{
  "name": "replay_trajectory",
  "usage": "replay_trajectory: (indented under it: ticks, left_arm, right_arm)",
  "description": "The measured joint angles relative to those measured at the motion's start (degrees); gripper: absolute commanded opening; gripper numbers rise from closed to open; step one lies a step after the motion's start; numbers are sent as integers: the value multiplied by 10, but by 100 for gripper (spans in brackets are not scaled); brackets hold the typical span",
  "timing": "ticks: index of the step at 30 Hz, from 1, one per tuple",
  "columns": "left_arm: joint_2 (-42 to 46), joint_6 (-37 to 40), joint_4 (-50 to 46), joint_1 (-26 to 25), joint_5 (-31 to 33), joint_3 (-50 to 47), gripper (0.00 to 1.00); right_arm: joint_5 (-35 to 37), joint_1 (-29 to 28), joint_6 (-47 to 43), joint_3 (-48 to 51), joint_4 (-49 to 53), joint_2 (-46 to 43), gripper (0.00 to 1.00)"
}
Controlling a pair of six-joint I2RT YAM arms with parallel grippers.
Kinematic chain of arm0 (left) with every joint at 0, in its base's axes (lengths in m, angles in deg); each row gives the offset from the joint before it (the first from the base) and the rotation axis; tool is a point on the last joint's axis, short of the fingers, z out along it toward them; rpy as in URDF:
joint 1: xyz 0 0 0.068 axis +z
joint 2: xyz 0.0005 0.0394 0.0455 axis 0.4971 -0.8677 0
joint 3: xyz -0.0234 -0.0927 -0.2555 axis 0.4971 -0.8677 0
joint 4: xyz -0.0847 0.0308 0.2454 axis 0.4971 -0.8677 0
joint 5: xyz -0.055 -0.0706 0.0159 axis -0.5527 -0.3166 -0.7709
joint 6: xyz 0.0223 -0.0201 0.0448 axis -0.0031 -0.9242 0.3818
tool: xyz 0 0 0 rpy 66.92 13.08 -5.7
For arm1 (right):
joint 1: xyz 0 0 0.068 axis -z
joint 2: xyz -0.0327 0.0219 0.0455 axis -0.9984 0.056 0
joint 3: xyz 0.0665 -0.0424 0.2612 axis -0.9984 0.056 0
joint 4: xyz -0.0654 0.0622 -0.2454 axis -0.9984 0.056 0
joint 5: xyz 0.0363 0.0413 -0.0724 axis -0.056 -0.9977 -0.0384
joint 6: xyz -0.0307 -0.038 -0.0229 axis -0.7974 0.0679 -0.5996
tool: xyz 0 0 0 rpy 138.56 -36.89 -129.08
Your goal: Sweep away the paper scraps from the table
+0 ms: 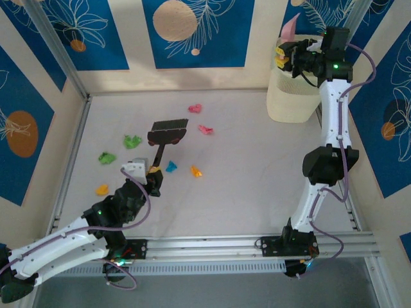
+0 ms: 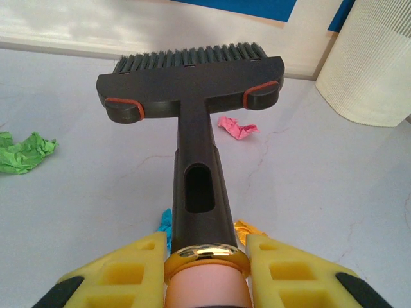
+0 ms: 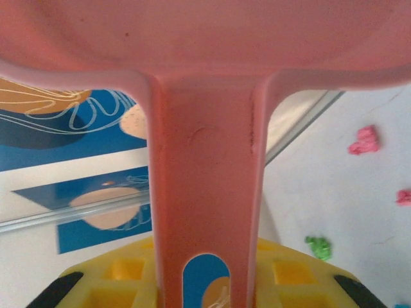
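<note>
Several paper scraps lie on the table (image 1: 257,167): pink ones (image 1: 194,108) (image 1: 205,129), green ones (image 1: 133,141) (image 1: 107,157), a cyan one (image 1: 171,167) and orange ones (image 1: 196,171) (image 1: 102,190). My left gripper (image 1: 154,176) (image 2: 205,263) is shut on the handle of the dark brush (image 1: 168,131) (image 2: 189,80), whose head is held up above the scraps. A pink scrap (image 2: 237,127) lies just past the brush head, to its right. My right gripper (image 1: 282,54) (image 3: 202,282) is shut on the handle of the pink dustpan (image 1: 290,27) (image 3: 202,192), held up over the waste bin.
The pale waste bin (image 1: 292,96) (image 2: 372,64) stands at the back right corner. Aluminium rails (image 1: 257,247) edge the table, with cream and blue walls behind. The right arm (image 1: 331,128) rises along the right side.
</note>
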Motion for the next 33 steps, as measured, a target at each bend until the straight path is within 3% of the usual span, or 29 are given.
replay_trajectory:
  ticks: [9,17,26,33]
  left_arm:
    - [-10,0,4,0,0,0,0]
    - [-10,2,5,0,0,-1,0]
    - [-10,2,8,0,0,-1,0]
    - [-10,2,8,0,0,-1,0]
  right_arm:
    - [-40,8,94,44,-81,-2,6]
    - [-42,23,110,78,-99,-3,6]
    - [-40,21,64,77,-70,-7,6]
    - [6,-16,-65,59,29,-44,6]
